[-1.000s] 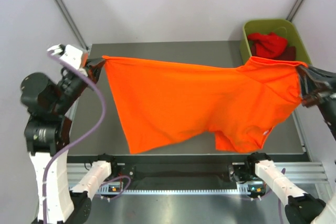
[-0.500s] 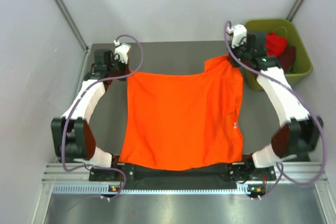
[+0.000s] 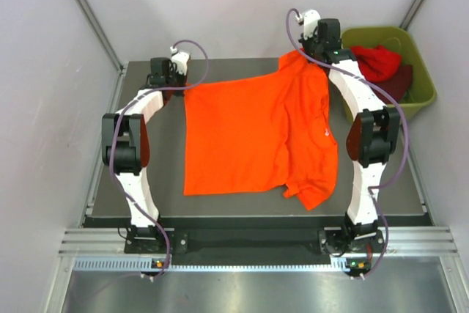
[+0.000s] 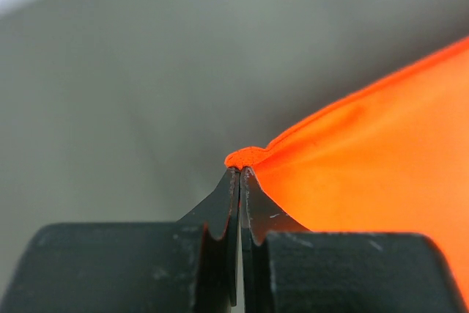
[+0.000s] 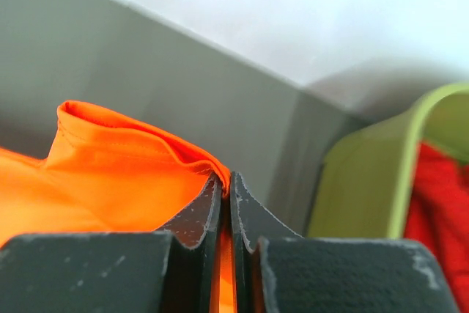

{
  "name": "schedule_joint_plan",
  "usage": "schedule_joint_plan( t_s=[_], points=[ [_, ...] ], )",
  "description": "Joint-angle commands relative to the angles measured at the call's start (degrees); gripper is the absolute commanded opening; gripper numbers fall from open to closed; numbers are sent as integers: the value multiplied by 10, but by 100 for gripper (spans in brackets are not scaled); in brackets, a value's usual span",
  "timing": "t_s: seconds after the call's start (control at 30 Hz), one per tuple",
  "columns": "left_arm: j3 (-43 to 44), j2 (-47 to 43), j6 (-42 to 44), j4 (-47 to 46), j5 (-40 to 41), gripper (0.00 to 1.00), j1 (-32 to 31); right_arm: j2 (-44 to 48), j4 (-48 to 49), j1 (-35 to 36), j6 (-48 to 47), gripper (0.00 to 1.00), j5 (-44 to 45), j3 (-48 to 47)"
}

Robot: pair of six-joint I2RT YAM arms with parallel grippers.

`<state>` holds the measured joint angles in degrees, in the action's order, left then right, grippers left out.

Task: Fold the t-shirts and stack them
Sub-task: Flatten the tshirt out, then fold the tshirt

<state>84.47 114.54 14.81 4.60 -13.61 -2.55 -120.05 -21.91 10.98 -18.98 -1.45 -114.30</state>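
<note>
A bright orange t-shirt [image 3: 256, 133] lies spread over the grey table [image 3: 146, 188], its far edge lifted between my two grippers. At the far left, my left gripper [image 3: 181, 87] is shut on the shirt's far left corner [image 4: 248, 157]. My right gripper [image 3: 300, 53] is shut on the far right corner of the orange cloth [image 5: 132, 159], raised near the back wall. A red t-shirt [image 3: 377, 60] and a dark maroon one [image 3: 401, 82] lie bunched in the olive-green tub [image 3: 421, 86].
The olive-green tub's wall [image 5: 359, 181] stands just right of my right gripper, red cloth [image 5: 440, 210] inside it. Grey walls close the table at the back and sides. The shirt's near right sleeve [image 3: 311, 192] is crumpled toward the front edge.
Both arms have reached further toward the back wall, dragging the orange t-shirt away from the front edge. The right corner has come down and the near right sleeve has bunched up.
</note>
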Motion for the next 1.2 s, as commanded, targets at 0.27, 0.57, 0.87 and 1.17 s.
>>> schedule_joint_plan(
  t_s=[0.27, 0.57, 0.87, 1.17],
  points=[
    [91, 7, -15, -133, 89, 0, 2, -40, 112, 34, -39, 0, 55, -104],
    [148, 76, 58, -124, 116, 0, 9, -68, 73, 36, -32, 0, 43, -43],
    [230, 131, 53, -65, 87, 0, 13, -69, 78, 14, -42, 0, 60, 9],
    [212, 60, 62, 59, -17, 0, 13, -14, 44, -10, -71, 0, 32, 37]
  ],
)
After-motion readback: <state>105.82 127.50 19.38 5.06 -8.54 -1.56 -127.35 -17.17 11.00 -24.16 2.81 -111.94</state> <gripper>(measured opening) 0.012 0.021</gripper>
